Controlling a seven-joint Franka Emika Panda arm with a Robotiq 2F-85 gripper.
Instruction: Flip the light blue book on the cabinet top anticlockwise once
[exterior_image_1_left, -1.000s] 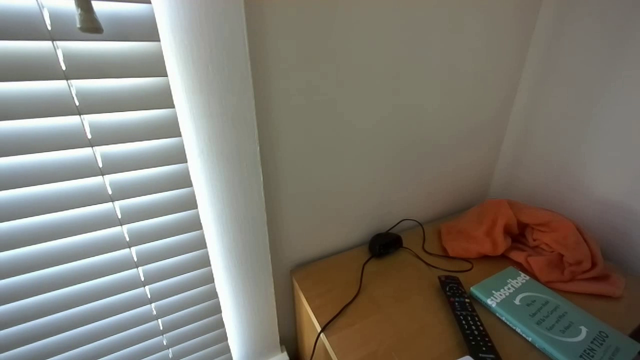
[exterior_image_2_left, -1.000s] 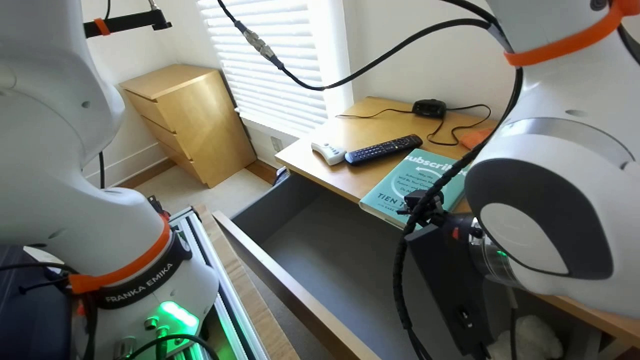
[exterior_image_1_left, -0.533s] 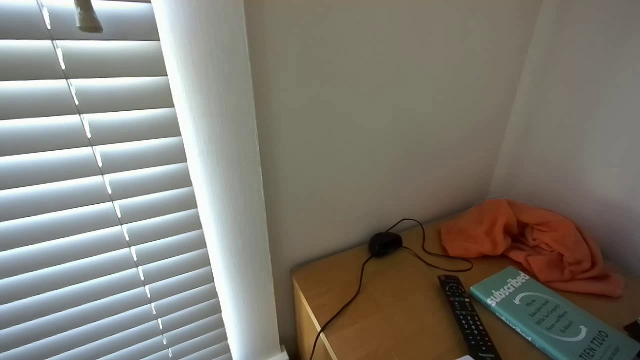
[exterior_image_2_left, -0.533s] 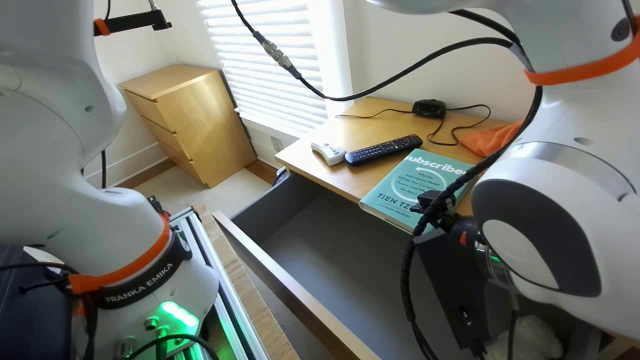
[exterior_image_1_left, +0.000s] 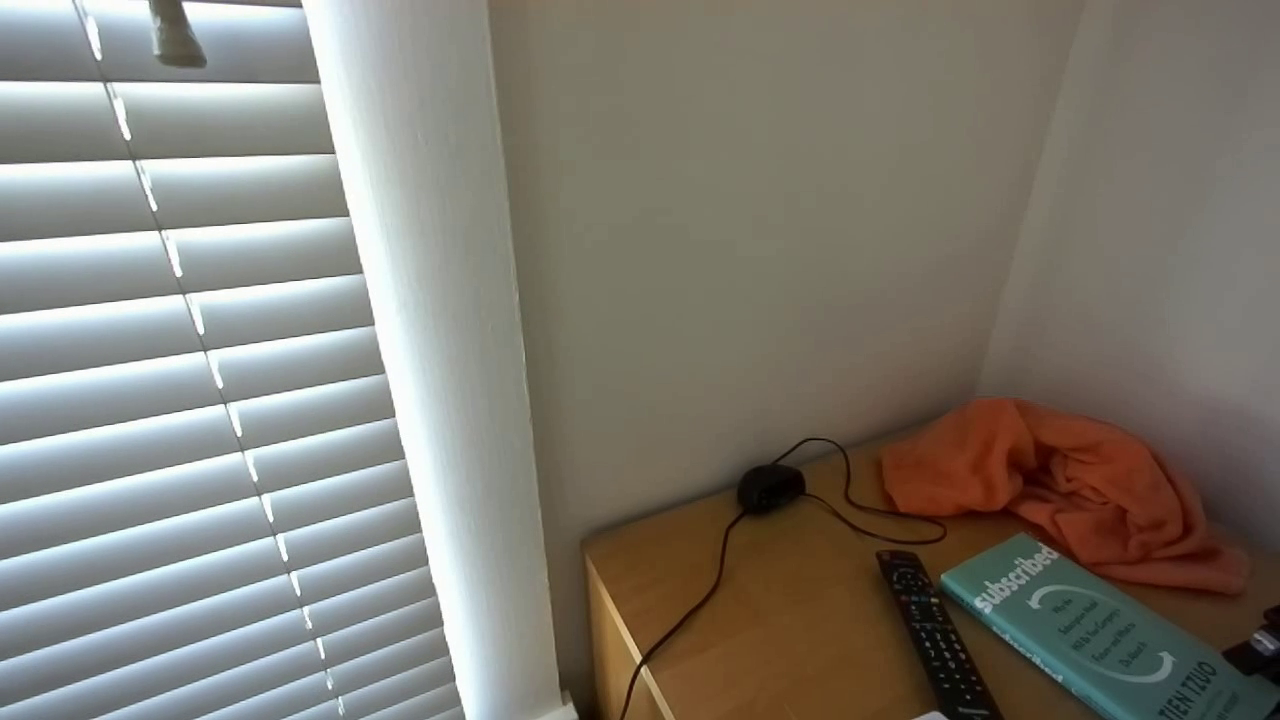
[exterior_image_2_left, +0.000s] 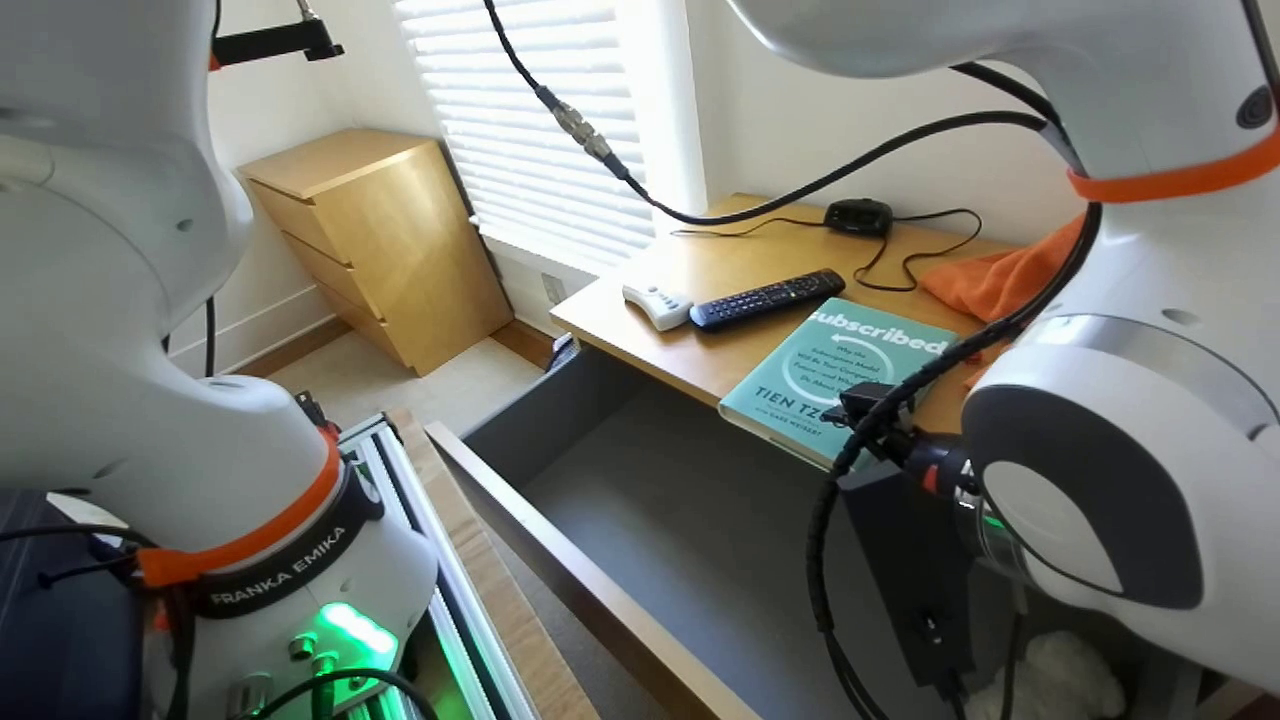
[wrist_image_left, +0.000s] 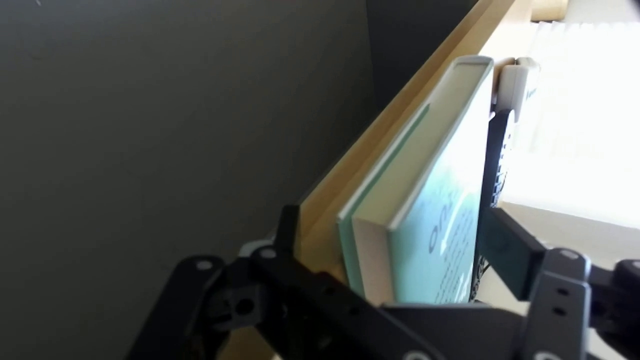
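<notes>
The light blue book (exterior_image_1_left: 1110, 630) lies flat, front cover up, on the wooden cabinet top (exterior_image_1_left: 780, 620). It also shows in an exterior view (exterior_image_2_left: 800, 375), at the cabinet's front edge above an open drawer. My gripper (exterior_image_2_left: 850, 405) is by the book's near right corner there, and part of it shows at the right edge of an exterior view (exterior_image_1_left: 1262, 645). In the wrist view my gripper (wrist_image_left: 397, 242) is open, one finger on the cover side and one on the underside of the book's corner (wrist_image_left: 445, 225). Neither finger visibly touches the book. The cable hides part of the gripper.
A black remote (exterior_image_2_left: 768, 300) and a white remote (exterior_image_2_left: 658, 305) lie beside the book. An orange cloth (exterior_image_1_left: 1060, 490) and a black device with a cord (exterior_image_1_left: 770, 488) lie behind. The grey drawer (exterior_image_2_left: 660, 500) stands open below the cabinet's front edge.
My gripper and arm have shifted right in an exterior view, and the gripper has come further into view at the right edge of an exterior view. The book has not moved.
</notes>
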